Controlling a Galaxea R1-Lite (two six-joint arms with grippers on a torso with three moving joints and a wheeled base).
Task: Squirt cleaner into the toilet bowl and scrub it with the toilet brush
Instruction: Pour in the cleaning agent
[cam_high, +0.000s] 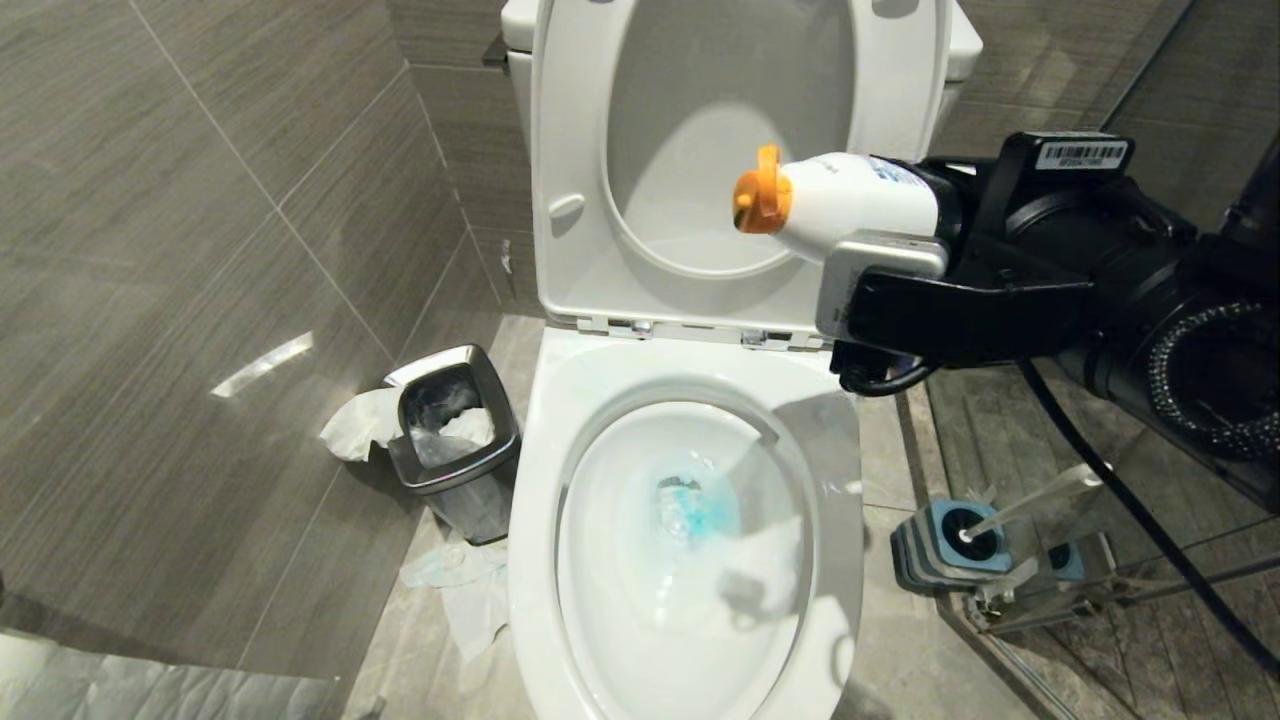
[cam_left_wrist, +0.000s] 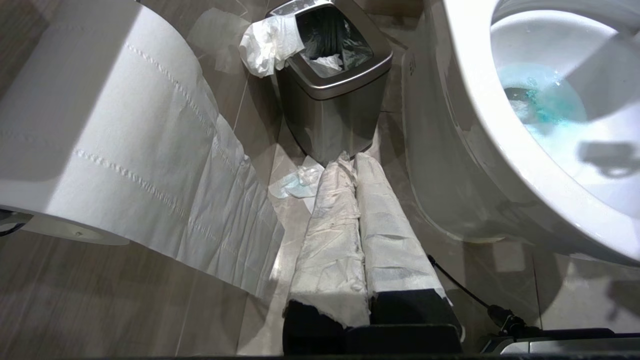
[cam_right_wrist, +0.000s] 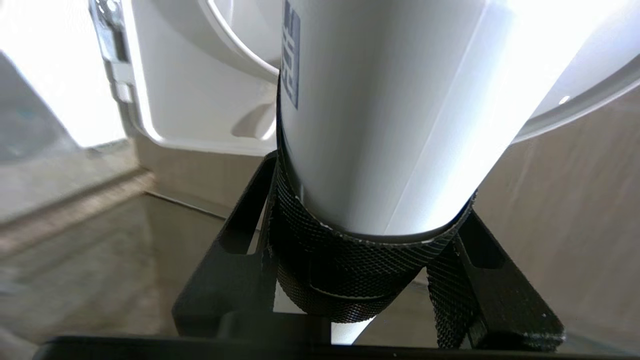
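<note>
Gripping a white orange-capped cleaner bottle level, the right claw is hovering clear above the glossy white toilet bowl's open rim, teal cleaner pooling below.

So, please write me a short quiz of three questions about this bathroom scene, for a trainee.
1. True or false: the right gripper holds the white bottle with the orange cap.
2. The toilet brush is: A) in the toilet bowl; B) in its holder on the floor; C) in the waste bin.
3. What colour tints the water in the bowl?

Key: 1 true; 2 B; 3 teal-blue.
</note>
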